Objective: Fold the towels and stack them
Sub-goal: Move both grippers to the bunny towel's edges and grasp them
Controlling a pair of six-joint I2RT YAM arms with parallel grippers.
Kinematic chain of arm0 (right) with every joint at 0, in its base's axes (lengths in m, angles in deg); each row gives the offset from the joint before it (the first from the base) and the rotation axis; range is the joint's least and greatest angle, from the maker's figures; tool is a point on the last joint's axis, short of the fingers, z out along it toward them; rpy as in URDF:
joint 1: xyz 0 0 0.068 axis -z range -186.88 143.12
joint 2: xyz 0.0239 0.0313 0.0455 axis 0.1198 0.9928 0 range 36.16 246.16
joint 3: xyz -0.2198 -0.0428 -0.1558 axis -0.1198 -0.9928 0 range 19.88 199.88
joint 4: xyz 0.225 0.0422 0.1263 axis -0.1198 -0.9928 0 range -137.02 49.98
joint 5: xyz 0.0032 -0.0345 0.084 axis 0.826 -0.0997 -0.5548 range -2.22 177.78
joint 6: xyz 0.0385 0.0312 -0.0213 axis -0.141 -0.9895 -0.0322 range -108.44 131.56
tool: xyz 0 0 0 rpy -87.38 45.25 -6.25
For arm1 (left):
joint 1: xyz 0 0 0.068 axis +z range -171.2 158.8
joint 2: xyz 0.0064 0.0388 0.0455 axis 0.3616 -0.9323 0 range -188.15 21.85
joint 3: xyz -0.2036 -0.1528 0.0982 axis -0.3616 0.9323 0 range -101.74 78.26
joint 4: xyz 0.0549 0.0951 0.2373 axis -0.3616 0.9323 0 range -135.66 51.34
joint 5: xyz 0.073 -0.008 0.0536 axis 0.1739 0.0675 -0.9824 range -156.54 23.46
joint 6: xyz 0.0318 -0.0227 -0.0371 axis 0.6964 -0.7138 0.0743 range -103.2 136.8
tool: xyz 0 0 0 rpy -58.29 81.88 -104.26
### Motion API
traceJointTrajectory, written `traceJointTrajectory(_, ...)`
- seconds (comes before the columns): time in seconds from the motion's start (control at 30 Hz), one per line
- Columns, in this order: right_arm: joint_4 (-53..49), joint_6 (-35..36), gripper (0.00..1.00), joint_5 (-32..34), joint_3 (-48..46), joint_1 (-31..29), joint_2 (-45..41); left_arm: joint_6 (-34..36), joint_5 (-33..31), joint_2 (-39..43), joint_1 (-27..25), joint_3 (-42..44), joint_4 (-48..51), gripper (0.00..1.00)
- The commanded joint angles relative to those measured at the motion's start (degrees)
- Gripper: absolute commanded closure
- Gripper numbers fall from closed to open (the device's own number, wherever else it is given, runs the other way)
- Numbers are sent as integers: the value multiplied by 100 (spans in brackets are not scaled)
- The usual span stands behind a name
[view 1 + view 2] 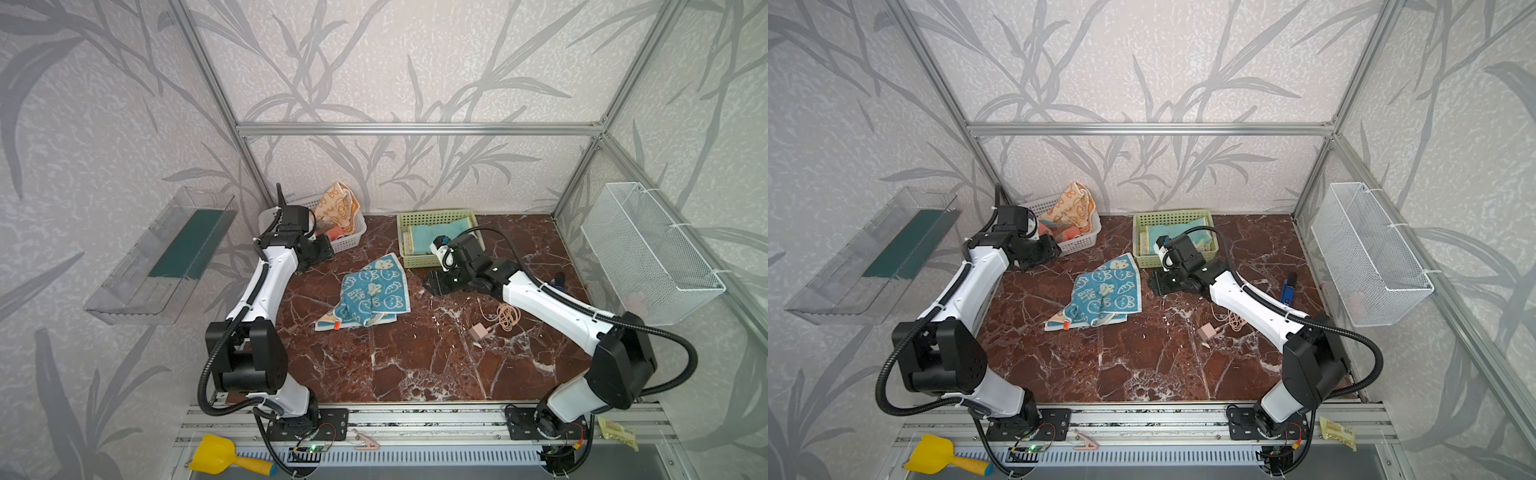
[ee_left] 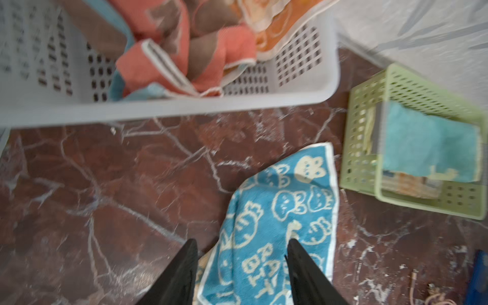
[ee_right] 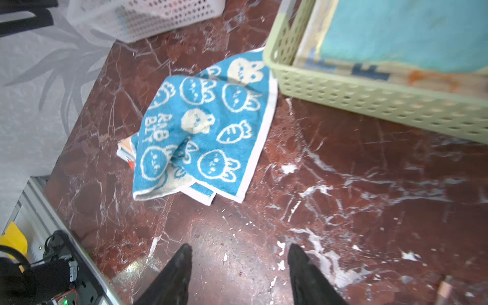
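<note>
Meanwhile, a crumpled blue bunny towel (image 1: 376,289) lies at the middle of the marble worktop (image 1: 415,365). It is draped over a paler towel (image 1: 328,323), whose edge and orange tag peek out on the near side.

The left jaws hang just in front of the white basket (image 1: 353,239) at the back left, parted and holding nothing. In the left wrist view their black fingers (image 2: 182,269) stand apart, with the blue towel showing between them. Inside that basket an orange bunny towel (image 1: 336,205) spills up over the rim beside a bunched coral towel (image 2: 211,58).

The right jaws are likewise parted and empty. They hover well above bare marble just in front of the green basket (image 1: 436,214), to the right of the blue towel. In the green basket a folded teal towel (image 1: 428,232) lies flat on top of other folded cloth.

A pink charger plug (image 1: 480,331) and its coiled cable (image 1: 505,316) rest on the worktop beside the right arm (image 1: 536,299).
</note>
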Motion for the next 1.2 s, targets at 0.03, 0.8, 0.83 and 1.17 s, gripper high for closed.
traceJointTrajectory(0.03,20,-185,42,80,-7,-613,630,-363,-765,1219,-37,1189,-238,45)
traceJointTrajectory(0.8,-428,137,68,327,2486,-625,3661,-798,433,-827,-1499,2325,-2264,65)
traceJointTrajectory(0.83,-470,151,69,344,2519,-613,3714,-803,353,-923,-1592,2285,-2147,64)
traceJointTrajectory(1.17,142,-52,79,283,359,-726,2583,-1832,194,97,-2294,4154,-1882,63)
